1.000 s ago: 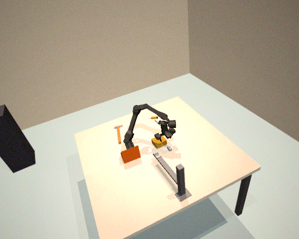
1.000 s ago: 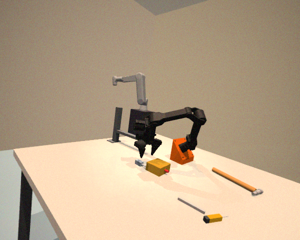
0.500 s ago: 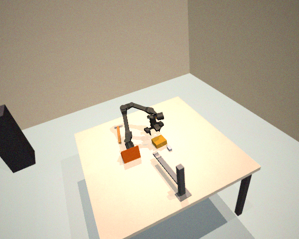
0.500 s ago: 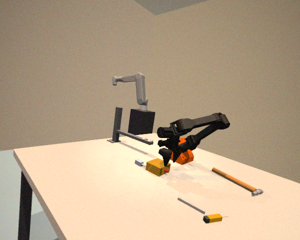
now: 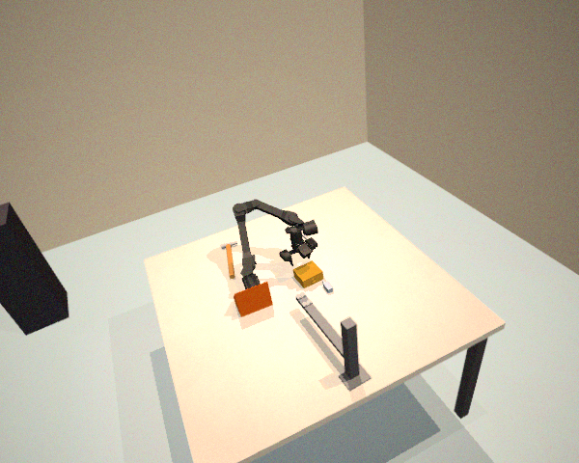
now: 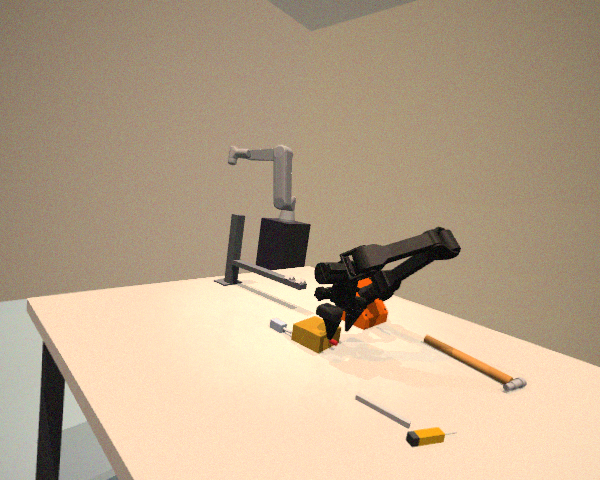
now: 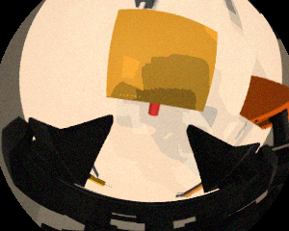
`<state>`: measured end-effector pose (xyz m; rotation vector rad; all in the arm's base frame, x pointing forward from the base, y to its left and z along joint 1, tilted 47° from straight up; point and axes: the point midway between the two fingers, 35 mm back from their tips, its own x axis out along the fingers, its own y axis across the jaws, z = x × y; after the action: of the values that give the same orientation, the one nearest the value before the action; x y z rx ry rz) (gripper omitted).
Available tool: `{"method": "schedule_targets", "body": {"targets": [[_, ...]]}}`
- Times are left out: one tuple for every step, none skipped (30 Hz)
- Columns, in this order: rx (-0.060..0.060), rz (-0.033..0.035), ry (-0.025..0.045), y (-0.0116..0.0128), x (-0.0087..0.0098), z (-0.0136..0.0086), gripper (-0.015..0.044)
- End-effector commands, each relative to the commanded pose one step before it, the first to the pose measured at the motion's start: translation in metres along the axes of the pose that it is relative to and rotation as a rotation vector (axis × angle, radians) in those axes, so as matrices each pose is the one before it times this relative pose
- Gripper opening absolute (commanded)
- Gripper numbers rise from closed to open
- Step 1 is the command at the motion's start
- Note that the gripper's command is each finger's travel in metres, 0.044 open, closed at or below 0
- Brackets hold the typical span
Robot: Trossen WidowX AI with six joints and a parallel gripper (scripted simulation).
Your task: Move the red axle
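The yellow beam (image 5: 308, 273) (image 6: 310, 333) (image 7: 159, 58) lies on the table near the middle. The red axle (image 6: 333, 341) (image 7: 154, 109) sticks out of its end face as a short stub. My gripper (image 5: 294, 255) (image 6: 339, 327) (image 7: 151, 123) is open and empty. It hangs just above the table at the axle end of the beam, with one finger on each side of the stub and not touching it. The grey bracket (image 5: 324, 326) (image 6: 269, 272) lies further off, with its V-blocks (image 5: 303, 300) (image 6: 296, 282) at the end nearest the beam.
A small grey block (image 5: 327, 285) (image 6: 278, 324) lies beside the beam. An orange wedge (image 5: 253, 298) (image 6: 372, 313) (image 7: 267, 98) stands at the arm's base. A hammer (image 5: 230, 261) (image 6: 471, 363), a grey rod (image 6: 382, 411) and a yellow tool (image 6: 425, 436) lie further out. The bracket's post (image 5: 349, 348) stands tall.
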<state>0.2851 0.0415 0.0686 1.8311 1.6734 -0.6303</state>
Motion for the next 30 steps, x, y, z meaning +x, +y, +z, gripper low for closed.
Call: {"method": "schedule_targets", "body": {"targets": [[0.0053, -0.00456, 0.00571, -0.00153, 0.00737, -0.00061, 0.0440], [0.0000, 0.00002, 0.00008, -0.00001, 0.00159, -0.00002, 0.0440], [0.0000, 0.00002, 0.00010, -0.00002, 0.00159, -0.00003, 0.0440], [0.0000, 0.00002, 0.00012, -0.00003, 0.00159, -0.00004, 0.0440], [0.0000, 0.00002, 0.00014, -0.00004, 0.00158, -0.00004, 0.0440], [0.0000, 0.00002, 0.00016, -0.00005, 0.00158, -0.00005, 0.0440], [0.0000, 0.00002, 0.00018, -0.00006, 0.00158, -0.00006, 0.0440], [0.0000, 0.00001, 0.00020, -0.00007, 0.00158, -0.00006, 0.0440], [0.0000, 0.00001, 0.00022, -0.00008, 0.00157, -0.00007, 0.0440], [0.0000, 0.00001, 0.00024, -0.00009, 0.00157, -0.00008, 0.0440], [0.0000, 0.00001, 0.00026, -0.00010, 0.00157, -0.00008, 0.0440], [0.0000, 0.00001, 0.00028, -0.00011, 0.00157, -0.00009, 0.0440], [0.0000, 0.00000, 0.00030, -0.00012, 0.00157, -0.00010, 0.0440], [0.0000, 0.00000, 0.00032, -0.00013, 0.00156, -0.00010, 0.0440], [0.0000, 0.00000, 0.00034, -0.00014, 0.00156, -0.00011, 0.0440], [0.0000, 0.00000, 0.00028, -0.00011, 0.00123, -0.00009, 0.0440], [0.0000, 0.00000, 0.00018, -0.00007, 0.00075, -0.00006, 0.0440], [0.0000, 0.00000, 0.00006, -0.00002, 0.00025, -0.00002, 0.0440], [0.0000, 0.00000, 0.00000, 0.00000, -0.00010, 0.00000, 0.0440], [0.0000, 0.00000, 0.00000, 0.00000, 0.00000, 0.00000, 0.0440], [0.0000, 0.00000, 0.00000, 0.00000, -0.00010, 0.00000, 0.0440], [0.0000, 0.00000, 0.00000, 0.00000, 0.00000, 0.00000, 0.0440], [-0.0050, 0.00191, -0.00489, 0.00095, -0.00136, 0.00038, 0.0414], [0.0000, 0.00000, 0.00000, 0.00000, 0.00000, 0.00000, 0.0387], [0.0000, 0.00000, 0.00000, 0.00000, 0.00000, 0.00000, 0.0361], [0.0000, 0.00000, 0.00000, 0.00000, 0.00000, 0.00000, 0.0335], [0.0000, 0.00000, 0.00000, 0.00000, 0.00000, 0.00000, 0.0309], [0.0000, 0.00000, 0.00000, 0.00000, 0.00000, 0.00000, 0.0282], [0.0000, 0.00000, 0.00000, 0.00000, 0.00000, 0.00000, 0.0256], [0.0000, 0.00000, 0.00000, 0.00000, 0.00000, 0.00000, 0.0230]]}}
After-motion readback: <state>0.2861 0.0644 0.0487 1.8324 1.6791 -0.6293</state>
